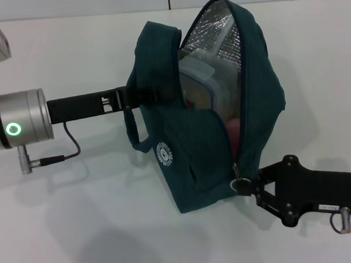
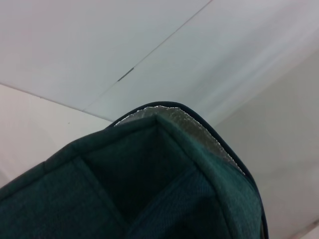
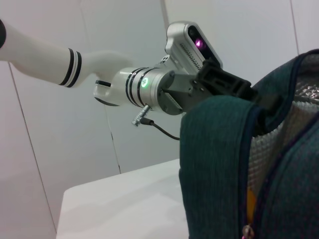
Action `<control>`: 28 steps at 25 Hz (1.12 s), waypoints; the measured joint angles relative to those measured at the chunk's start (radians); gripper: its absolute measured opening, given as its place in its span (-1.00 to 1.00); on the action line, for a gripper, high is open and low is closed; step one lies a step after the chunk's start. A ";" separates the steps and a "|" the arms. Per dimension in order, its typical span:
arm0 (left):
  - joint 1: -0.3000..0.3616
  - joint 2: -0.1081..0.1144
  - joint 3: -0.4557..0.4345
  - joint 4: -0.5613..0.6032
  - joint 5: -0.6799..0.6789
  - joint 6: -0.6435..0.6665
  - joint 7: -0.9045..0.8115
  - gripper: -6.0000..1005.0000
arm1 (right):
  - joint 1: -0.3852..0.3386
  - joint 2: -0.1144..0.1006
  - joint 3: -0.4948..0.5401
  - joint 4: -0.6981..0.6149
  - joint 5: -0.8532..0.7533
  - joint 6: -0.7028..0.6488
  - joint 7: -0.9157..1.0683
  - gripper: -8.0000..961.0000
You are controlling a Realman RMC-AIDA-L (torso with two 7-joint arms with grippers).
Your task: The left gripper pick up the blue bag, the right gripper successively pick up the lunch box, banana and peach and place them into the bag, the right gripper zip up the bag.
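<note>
The blue bag stands upright at the table's middle, its zip open along the top and front so the silver lining shows. From the left, my left gripper is shut on the bag's upper side panel. Inside, the lunch box leans on edge, and the pink peach shows lower in the opening. My right gripper is at the bag's lower front, shut on the ring zipper pull. An orange sliver in the slit may be the banana. The left wrist view shows bag fabric and the lining's edge, with white wall and table behind.
The white table spreads around the bag. A loose bag handle hangs under my left arm, beside its cable. In the right wrist view my left arm reaches over the bag's top.
</note>
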 joint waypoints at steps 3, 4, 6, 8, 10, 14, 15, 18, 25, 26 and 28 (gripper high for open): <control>0.000 0.001 0.000 0.000 0.005 0.000 0.000 -0.89 | -0.018 -0.011 0.023 -0.002 0.000 -0.039 0.000 -0.97; 0.000 0.001 0.000 0.000 0.005 0.000 0.000 -0.89 | -0.024 -0.013 0.041 -0.002 -0.003 -0.060 -0.001 -0.97; 0.000 0.001 -0.001 0.000 0.005 0.000 0.000 -0.89 | -0.035 -0.017 0.084 -0.003 -0.005 -0.108 -0.005 -0.97; 0.000 0.001 -0.002 0.000 0.005 0.000 0.000 -0.89 | -0.044 -0.021 0.120 -0.003 -0.006 -0.152 -0.011 -0.97; 0.000 0.001 -0.002 0.000 0.005 0.000 0.000 -0.89 | -0.050 -0.022 0.137 -0.003 -0.007 -0.169 -0.013 -0.97; 0.000 0.001 -0.003 0.000 0.004 0.000 0.000 -0.88 | -0.056 -0.023 0.156 -0.004 -0.006 -0.200 -0.023 -0.97; 0.000 0.001 -0.003 0.000 0.002 -0.001 0.000 -0.88 | -0.057 -0.021 0.156 -0.004 -0.004 -0.202 -0.028 -0.97; 0.000 0.000 -0.002 0.000 -0.004 0.000 0.000 -0.87 | -0.051 -0.013 0.157 -0.006 -0.001 -0.208 -0.040 -0.97; 0.015 -0.003 -0.004 -0.001 -0.041 -0.001 0.115 -0.85 | -0.032 0.000 0.180 -0.032 0.000 -0.208 -0.043 -0.97; 0.017 -0.003 -0.005 -0.001 -0.046 -0.001 0.133 -0.85 | -0.029 0.000 0.183 -0.033 0.000 -0.207 -0.043 -0.97; 0.028 -0.003 -0.007 -0.008 -0.066 -0.005 0.174 -0.84 | -0.022 0.001 0.193 -0.033 0.000 -0.201 -0.043 -0.96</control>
